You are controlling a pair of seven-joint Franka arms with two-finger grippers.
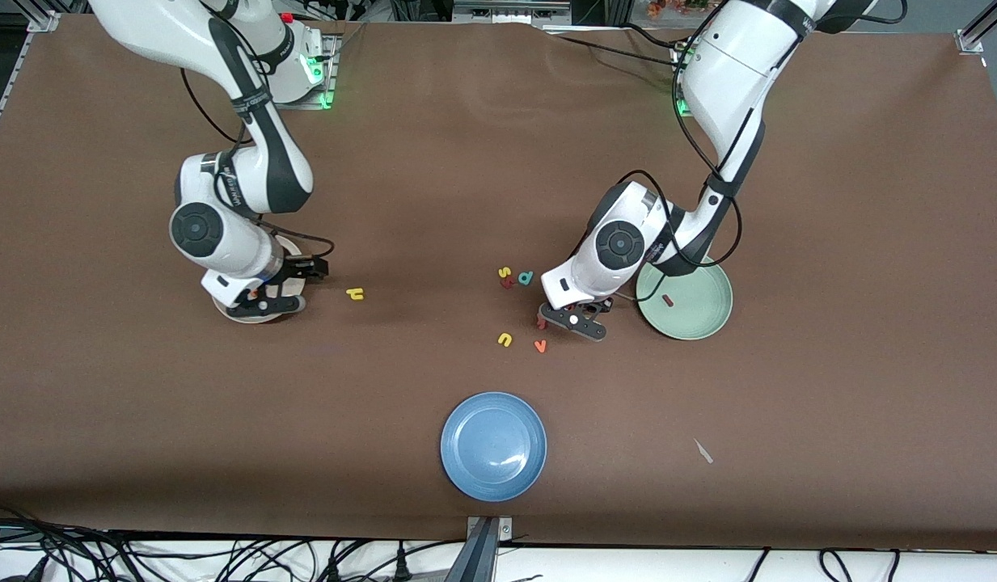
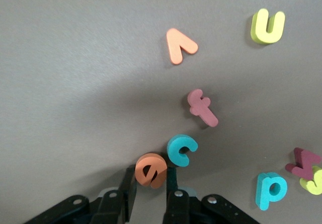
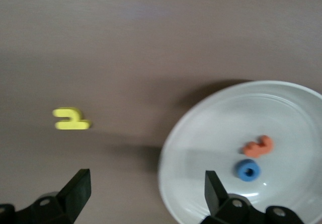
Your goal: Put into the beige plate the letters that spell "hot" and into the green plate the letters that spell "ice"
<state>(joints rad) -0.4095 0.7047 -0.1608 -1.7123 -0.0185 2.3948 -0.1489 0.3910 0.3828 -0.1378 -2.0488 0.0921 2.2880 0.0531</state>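
The orange e (image 2: 150, 169) is pinched between the fingers of the left claw (image 1: 576, 321), down at the tabletop (image 1: 466, 162) among the scattered letters, just beside the green plate (image 1: 703, 322), where the dark red i (image 1: 668, 301) already lies. The teal c (image 2: 181, 150) touches the e, so a straight lift is advised, lest the c be dragged along. The e should then be carried over the green plate and let go low. The right claw (image 1: 264, 303) is spread wide over the beige plate (image 3: 211, 148), which holds the orange t (image 3: 258, 146) and the blue o (image 3: 247, 170); the yellow h (image 1: 355, 294) lies on the tabletop just beside that plate, to be fetched next
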